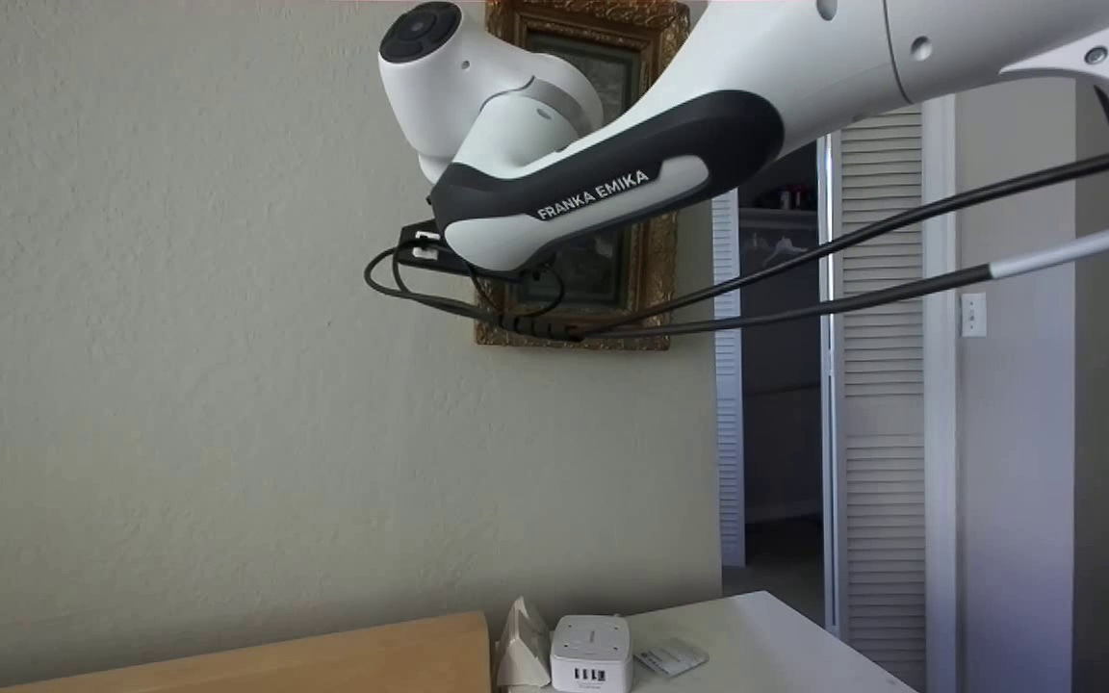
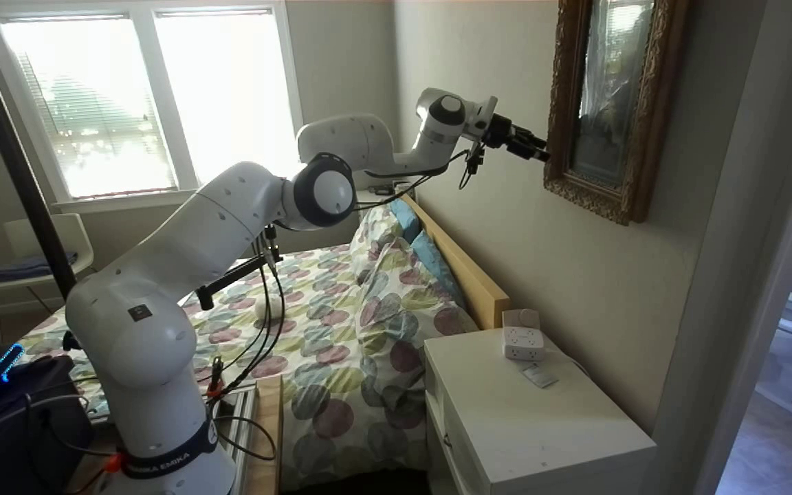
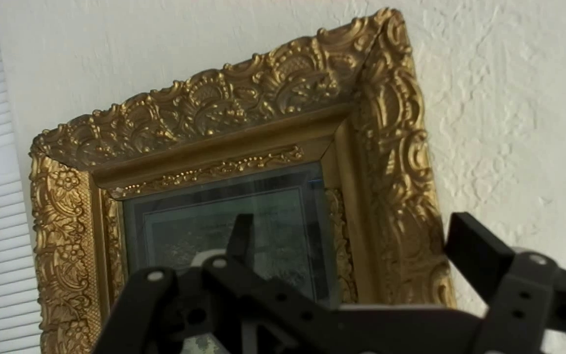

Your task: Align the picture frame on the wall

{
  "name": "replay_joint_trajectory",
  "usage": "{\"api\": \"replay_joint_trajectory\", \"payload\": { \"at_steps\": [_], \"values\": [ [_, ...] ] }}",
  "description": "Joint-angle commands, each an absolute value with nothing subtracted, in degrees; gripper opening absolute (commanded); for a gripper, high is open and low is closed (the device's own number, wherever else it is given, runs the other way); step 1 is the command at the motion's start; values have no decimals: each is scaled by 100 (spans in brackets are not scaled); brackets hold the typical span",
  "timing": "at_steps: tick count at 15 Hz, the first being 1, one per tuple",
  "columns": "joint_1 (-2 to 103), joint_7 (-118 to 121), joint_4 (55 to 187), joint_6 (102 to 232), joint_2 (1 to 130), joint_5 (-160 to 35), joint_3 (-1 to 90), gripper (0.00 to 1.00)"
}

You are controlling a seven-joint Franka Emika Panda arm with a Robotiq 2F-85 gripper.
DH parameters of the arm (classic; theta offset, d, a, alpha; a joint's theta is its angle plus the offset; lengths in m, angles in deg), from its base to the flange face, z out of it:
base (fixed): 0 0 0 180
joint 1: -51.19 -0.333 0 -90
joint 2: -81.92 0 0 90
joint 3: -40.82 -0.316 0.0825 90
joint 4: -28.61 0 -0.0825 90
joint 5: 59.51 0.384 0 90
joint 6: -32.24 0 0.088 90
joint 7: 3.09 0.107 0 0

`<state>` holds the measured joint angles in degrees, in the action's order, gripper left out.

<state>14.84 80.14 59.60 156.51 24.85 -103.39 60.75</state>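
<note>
Picture frame holds a dark glazed picture; closet at its 4 o'clock in an exterior view has a hanger in it. Frame's on the wall, 2 o'clock from the pincer in an exterior view. Pincer's spread wide; wrist view: one frame border between its fingers, 9 o'clock finger in front of the picture. Contact: can't tell.
</note>
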Motion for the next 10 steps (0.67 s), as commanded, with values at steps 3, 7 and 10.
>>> {"api": "replay_joint_trajectory", "payload": {
  "at_steps": [3,7,10],
  "values": [
    [1477,8184,5701,15401,2358,-10402,6258,100],
    [1468,8193,5702,15338,2357,-10410,6303,100],
    [1469,8197,5708,15297,2358,-10402,6329,100]
  ]
}}
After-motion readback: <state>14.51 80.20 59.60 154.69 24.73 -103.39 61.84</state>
